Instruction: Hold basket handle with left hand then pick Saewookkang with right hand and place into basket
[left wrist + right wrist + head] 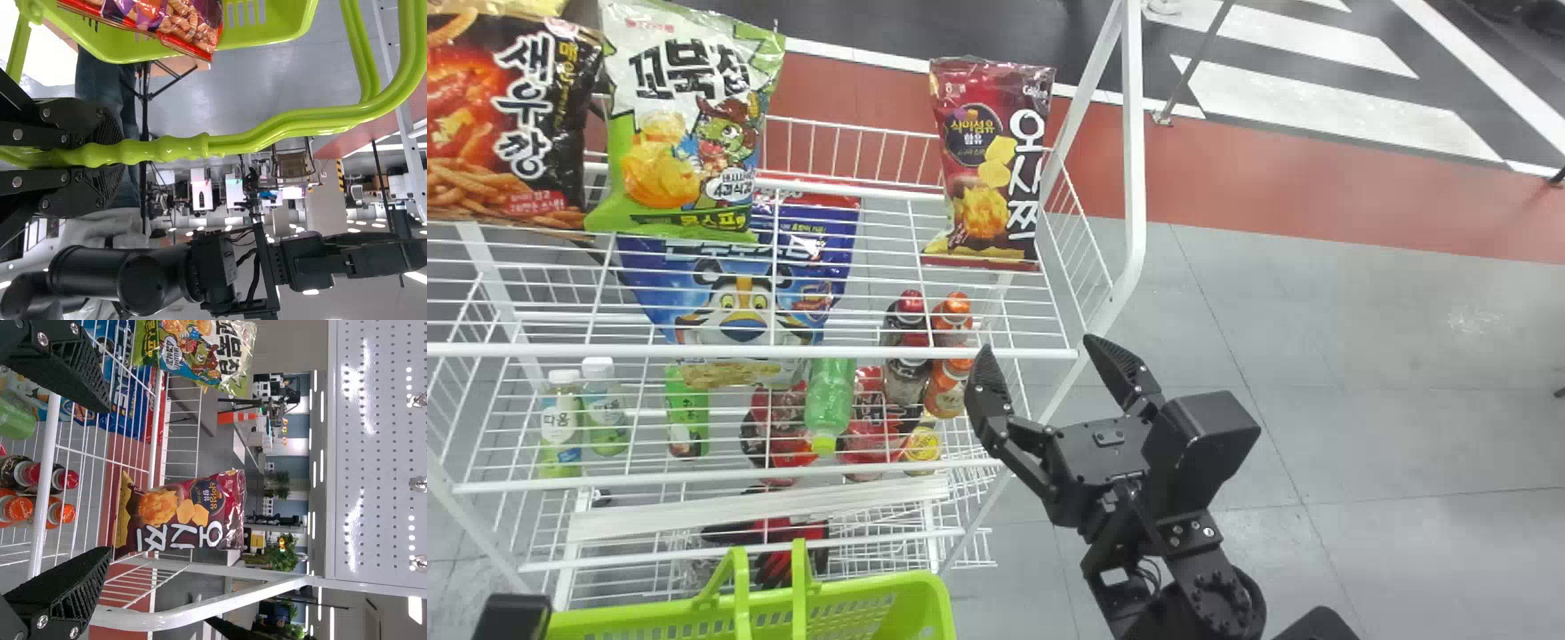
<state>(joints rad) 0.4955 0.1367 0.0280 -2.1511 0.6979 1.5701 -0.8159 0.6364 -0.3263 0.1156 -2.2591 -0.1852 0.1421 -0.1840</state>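
Black and red, the Saewookkang bag [525,116] stands at the left of the upper wire rack [751,352], close beside a green snack bag [685,133]. A maroon snack bag [989,169] stands farther right, beyond a blue cereal bag [747,293]. Off the rack's right end, the right gripper [1040,349] hangs empty, its fingers spread wide, well apart from its target. Below, a lime basket [889,587] hangs by its handle [167,148], around which the left gripper [110,157] is closed; a red packet [180,23] sits at its rim. The long crossing leftward could topple the maroon or green bag if the arm travels low, and a fingertip straying sideways could pinch the green neighbour too. A shallow grip might let the puffy bag slip.
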